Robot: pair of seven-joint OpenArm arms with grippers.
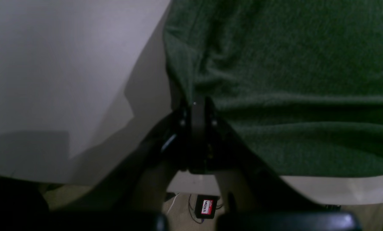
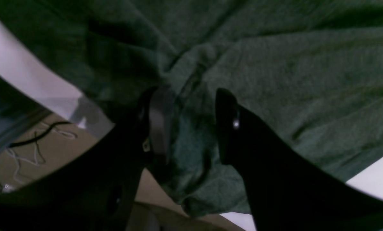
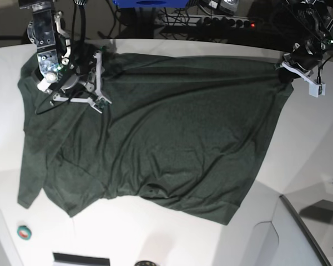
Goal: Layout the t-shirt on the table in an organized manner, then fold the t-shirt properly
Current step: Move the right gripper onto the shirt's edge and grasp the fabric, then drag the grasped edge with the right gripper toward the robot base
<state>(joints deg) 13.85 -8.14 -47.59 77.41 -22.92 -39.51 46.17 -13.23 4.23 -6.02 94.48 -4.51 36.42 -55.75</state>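
T-shirt [image 3: 155,133] spread across table [image 3: 172,238]; left hand [image 1: 194,106] clamped on its far-edge corner, right hand [image 2: 191,122] parted over bunched cloth at opposite far corner.

White table [image 3: 172,235], dark green t-shirt [image 3: 155,138] spread across it

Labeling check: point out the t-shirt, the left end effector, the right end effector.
t-shirt [image 3: 172,138]: base view, middle of the cloth.
left end effector [image 1: 197,106]: left wrist view, shut tips on the shirt's edge.
right end effector [image 2: 191,106]: right wrist view, gap between open fingertips.
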